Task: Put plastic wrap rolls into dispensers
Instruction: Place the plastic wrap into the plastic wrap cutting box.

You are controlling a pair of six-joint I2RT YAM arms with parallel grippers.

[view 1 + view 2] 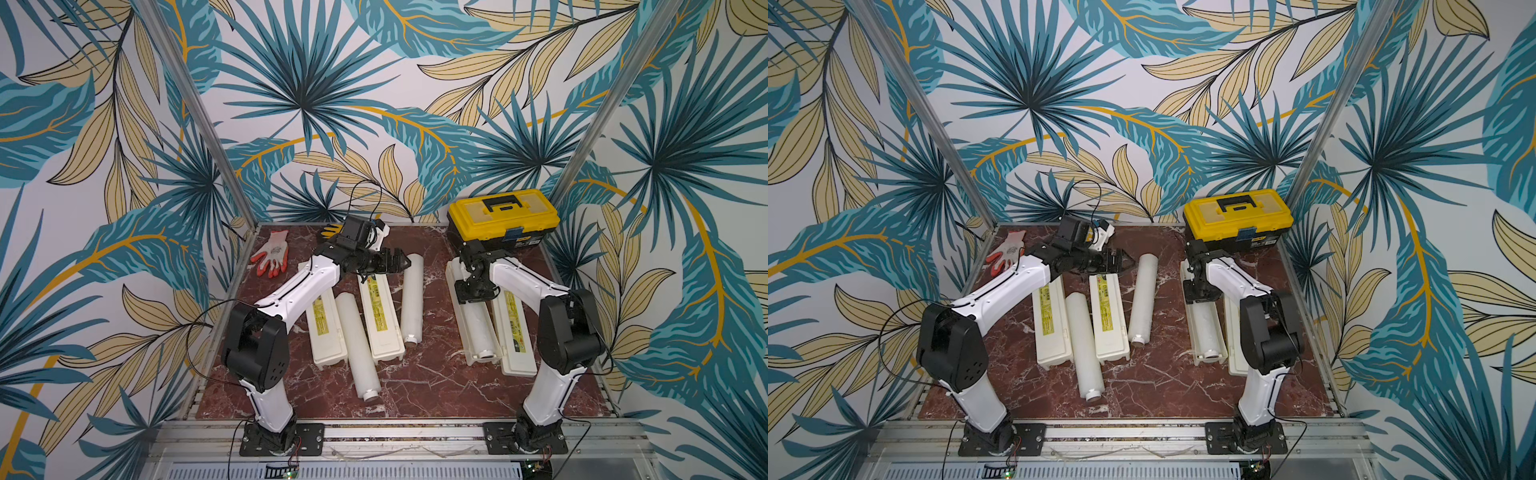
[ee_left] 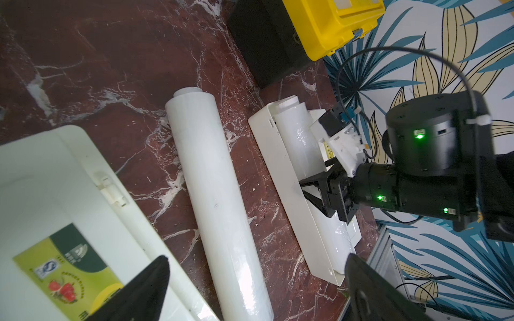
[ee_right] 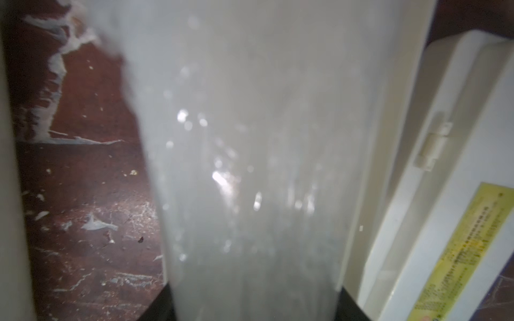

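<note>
Open dispenser [image 1: 456,303] holding roll [image 1: 478,328]; right gripper [image 1: 476,291] seemingly clamped on it; toolbox [image 1: 503,216] and glove [image 1: 272,251] behind.

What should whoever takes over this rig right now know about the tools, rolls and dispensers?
Left tool: open, empty, in the air near the far end of the middle dispenser.
Right tool: shut on the right roll, which lies in the open right dispenser, its lid folded out beside it.
Near roll: on the table, between the left dispenser and the middle dispenser, both closed.
Far roll: on the table, at the middle dispenser's other side.
Done: one roll in its tray.
Left: release it, shut that lid, open and load the other two.
</note>
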